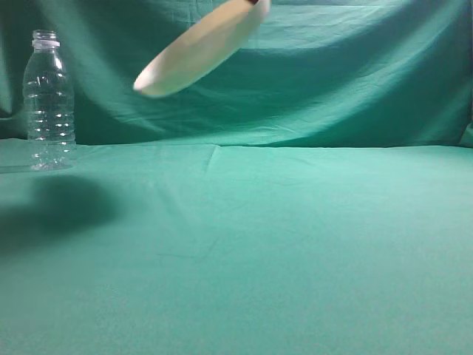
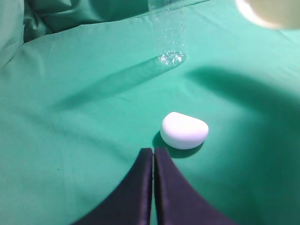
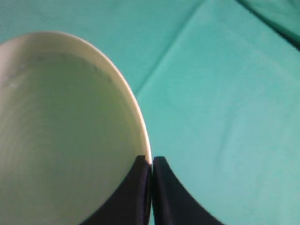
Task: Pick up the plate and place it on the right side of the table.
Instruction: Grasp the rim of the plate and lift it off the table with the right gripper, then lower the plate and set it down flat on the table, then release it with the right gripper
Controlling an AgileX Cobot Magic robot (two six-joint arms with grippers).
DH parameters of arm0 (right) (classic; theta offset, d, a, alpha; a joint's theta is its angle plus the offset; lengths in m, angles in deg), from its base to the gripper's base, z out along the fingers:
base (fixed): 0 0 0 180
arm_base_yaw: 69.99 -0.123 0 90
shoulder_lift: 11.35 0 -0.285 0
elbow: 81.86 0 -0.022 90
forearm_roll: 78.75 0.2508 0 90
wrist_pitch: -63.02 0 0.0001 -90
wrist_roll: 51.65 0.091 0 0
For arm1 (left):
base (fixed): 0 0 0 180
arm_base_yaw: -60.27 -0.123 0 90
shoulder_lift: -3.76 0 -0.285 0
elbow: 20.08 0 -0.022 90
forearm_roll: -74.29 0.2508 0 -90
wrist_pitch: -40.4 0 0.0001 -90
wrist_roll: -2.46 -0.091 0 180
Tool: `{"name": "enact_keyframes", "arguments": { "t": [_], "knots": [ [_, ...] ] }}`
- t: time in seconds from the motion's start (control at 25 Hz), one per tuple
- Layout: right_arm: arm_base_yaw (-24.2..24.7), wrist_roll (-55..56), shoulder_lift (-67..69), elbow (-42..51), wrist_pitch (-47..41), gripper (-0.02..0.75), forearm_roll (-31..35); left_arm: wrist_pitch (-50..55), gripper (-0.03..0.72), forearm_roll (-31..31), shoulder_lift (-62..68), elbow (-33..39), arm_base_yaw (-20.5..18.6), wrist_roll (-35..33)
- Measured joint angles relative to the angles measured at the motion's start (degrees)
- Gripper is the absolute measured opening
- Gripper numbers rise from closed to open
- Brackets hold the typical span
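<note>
Right gripper (image 3: 151, 161) pinches the rim of the tilted plate (image 1: 199, 50); it looks light, stiff, slippery. Left gripper (image 2: 153, 154) is closed, empty.

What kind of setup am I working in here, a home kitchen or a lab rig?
Most likely a staged lab bench: the table and backdrop are draped in one teal cloth, with only loose props around, a clear bottle, a white lump and the plate held aloft.
</note>
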Motion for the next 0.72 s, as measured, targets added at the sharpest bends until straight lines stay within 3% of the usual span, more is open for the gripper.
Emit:
{"name": "enact_keyframes", "arguments": {
  "t": [0.16, 0.32, 0.52, 0.72],
  "knots": [
    [2.4, 1.1, -4.6, 0.3, -3.0, 0.0, -2.6, 0.0, 0.0, 0.0, 0.0, 0.0, 0.0, 0.0],
    [7.5, 1.1, -10.6, 6.8, -3.1, 0.0, -2.6, 0.0, 0.0, 0.0, 0.0, 0.0, 0.0, 0.0],
    [18.1, 1.1, -18.7, 21.4, -3.0, 0.0, -1.1, 0.0, 0.0, 0.0, 0.0, 0.0, 0.0, 0.0],
    [29.1, 1.0, -23.9, 35.5, 3.1, 0.0, 5.9, 0.0, 0.0, 0.0, 0.0, 0.0, 0.0, 0.0]
  ]
}}
